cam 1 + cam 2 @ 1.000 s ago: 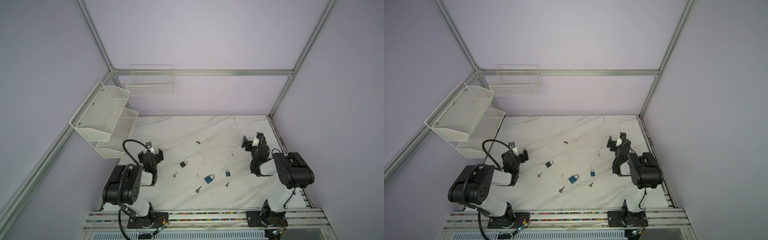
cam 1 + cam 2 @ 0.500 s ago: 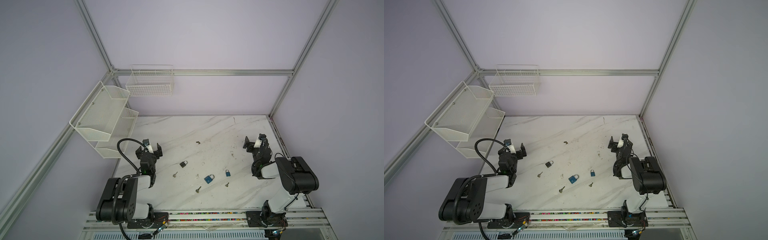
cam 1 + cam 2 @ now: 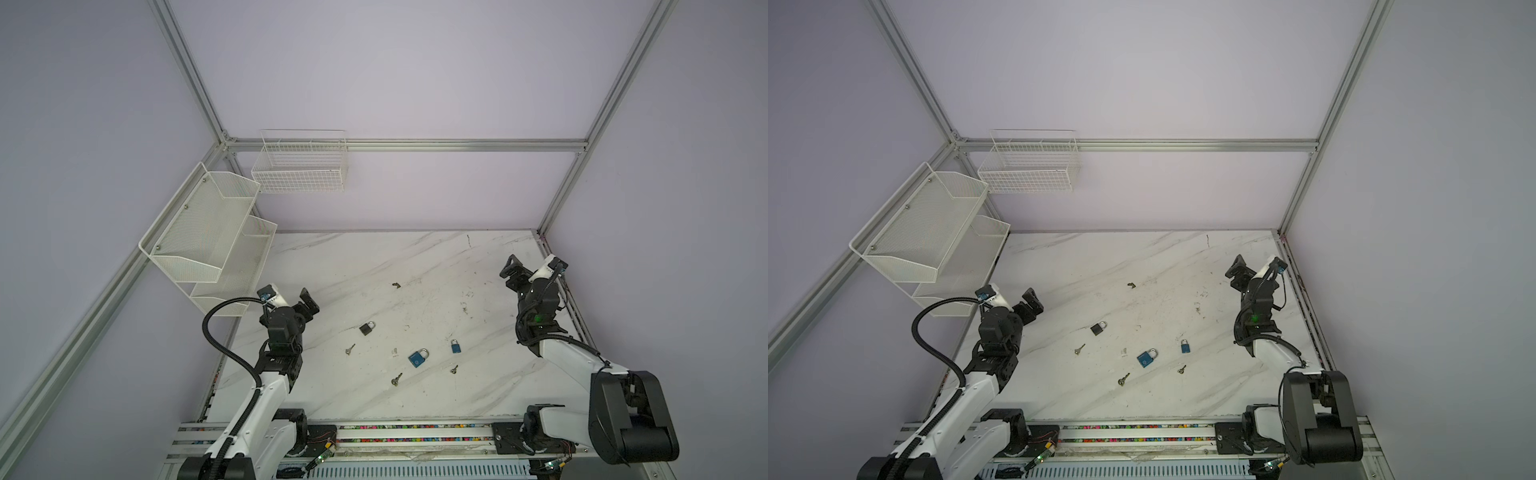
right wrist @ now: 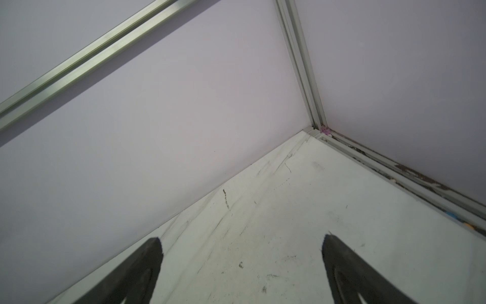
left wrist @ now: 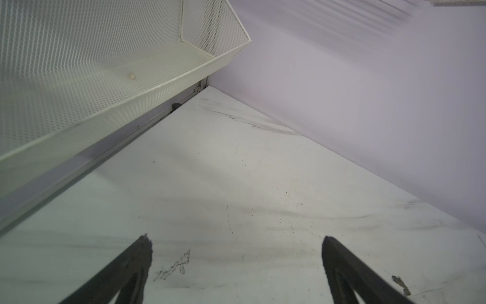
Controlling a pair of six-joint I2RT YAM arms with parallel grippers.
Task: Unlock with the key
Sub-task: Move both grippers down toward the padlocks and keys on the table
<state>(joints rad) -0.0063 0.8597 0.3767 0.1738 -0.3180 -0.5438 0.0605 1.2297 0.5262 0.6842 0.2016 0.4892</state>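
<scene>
Jaws on the left gripper are spread wide and empty, aimed at the corner under the mesh shelf. To their right on the marble table lie a first key, black padlock, second key, big blue padlock, third key and small blue padlock, all well clear of either gripper. Past those, the right gripper has its jaws gaping empty too.

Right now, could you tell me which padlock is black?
The leftmost padlock in a top view; the large padlock and small padlock are blue.
</scene>
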